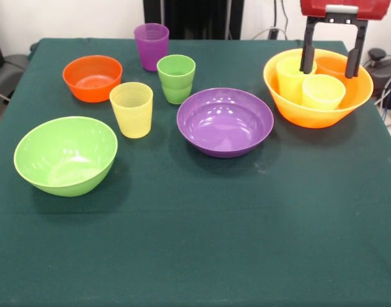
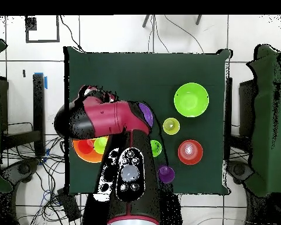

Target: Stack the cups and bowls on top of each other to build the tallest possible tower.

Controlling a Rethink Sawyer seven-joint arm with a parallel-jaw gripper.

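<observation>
The claw (image 1: 329,69) hangs released, prongs spread, higher than the big orange bowl (image 1: 315,110). Three cups sit in that bowl. The purple bowl (image 1: 225,121) rests just beside it on the tabletop (image 1: 246,230).

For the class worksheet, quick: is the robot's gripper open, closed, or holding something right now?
Gripper: open, holding nothing, fingers spread and hanging higher than the yellow-orange bowl and the cups inside it.
</observation>
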